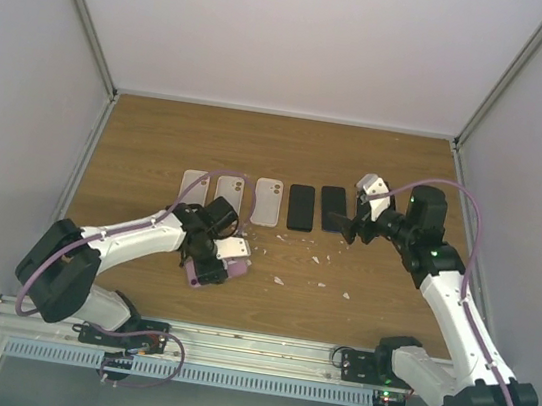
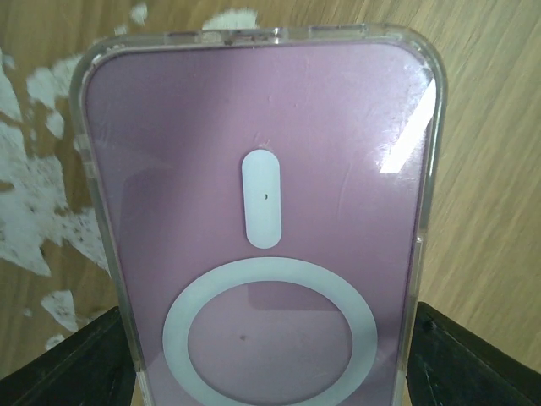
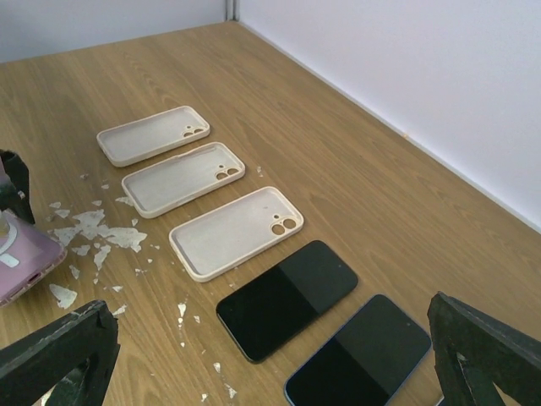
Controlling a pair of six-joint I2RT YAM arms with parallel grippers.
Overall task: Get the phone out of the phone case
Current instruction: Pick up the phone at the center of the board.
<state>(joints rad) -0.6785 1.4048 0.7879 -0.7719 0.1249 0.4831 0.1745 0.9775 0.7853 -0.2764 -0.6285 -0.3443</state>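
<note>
**Wooden bench (image 1: 159, 137): left side has a grip**

Pink phone (image 2: 262, 110) sits in its clear phone case (image 2: 254, 35) by the left arm. Flanking its edges, the left fingers (image 2: 76, 364) already pinch it. The right fingers (image 3: 59, 355) gape wide, empty, probably waiting to pry.

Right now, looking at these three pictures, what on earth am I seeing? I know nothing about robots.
Two robot arms are bolted to a wooden table. One picture looks down from above; the other two come from cameras on each wrist. On the table lie three empty white cases, three bare dark phones and white flakes. The left hand has its fingers either side of a pink phone in a clear case; it is already squeezing. The right hand hangs open, holding nothing.
</note>
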